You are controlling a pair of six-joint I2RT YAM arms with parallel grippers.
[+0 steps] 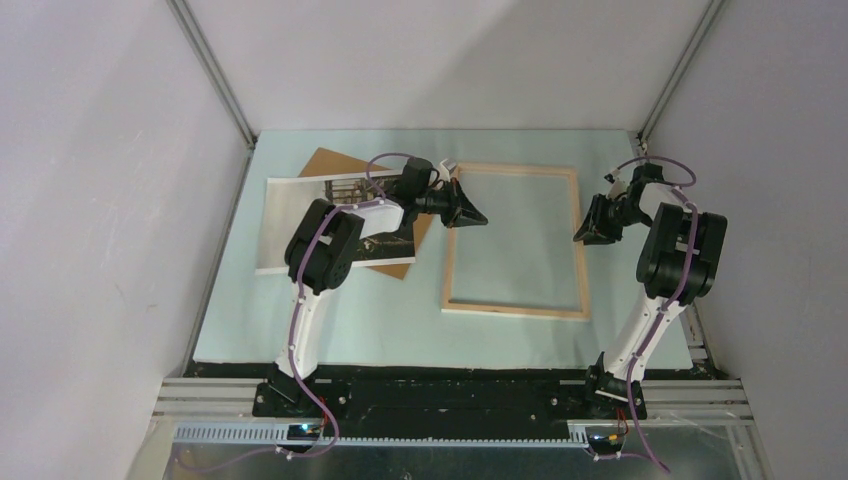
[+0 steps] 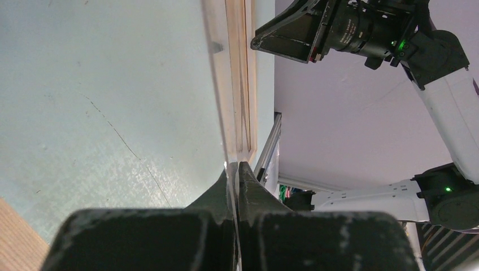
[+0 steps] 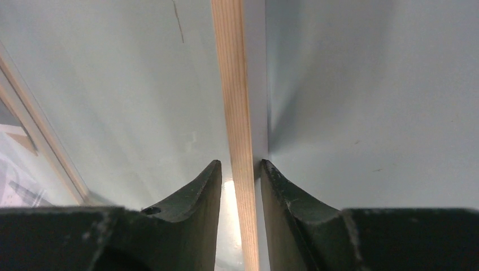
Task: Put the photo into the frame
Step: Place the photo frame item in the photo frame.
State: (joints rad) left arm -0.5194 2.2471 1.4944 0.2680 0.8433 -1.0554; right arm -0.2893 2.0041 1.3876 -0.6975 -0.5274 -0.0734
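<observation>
The frame (image 1: 515,312) lies flat on the tabletop (image 1: 330,320), pale wood back up. The photo (image 1: 285,225) rests well apart from the frame's left rail, partly over a brown backing board (image 1: 330,165). The left gripper (image 1: 475,215) is held past that left rail, above the frame's opening, with its jaws closed to a thin seam; whether anything is pinched between them cannot be told. The right gripper (image 1: 587,235) straddles the frame's right rail, its jaws open, with a sliver of light beside the wood. The likely risk is uneven handling. If only one side grips, the frame could twist, slide, or slip out. Room is tight beyond the frame's right rail, where the enclosure wall stands near. The bare tabletop nearer the arm bases offers space.
</observation>
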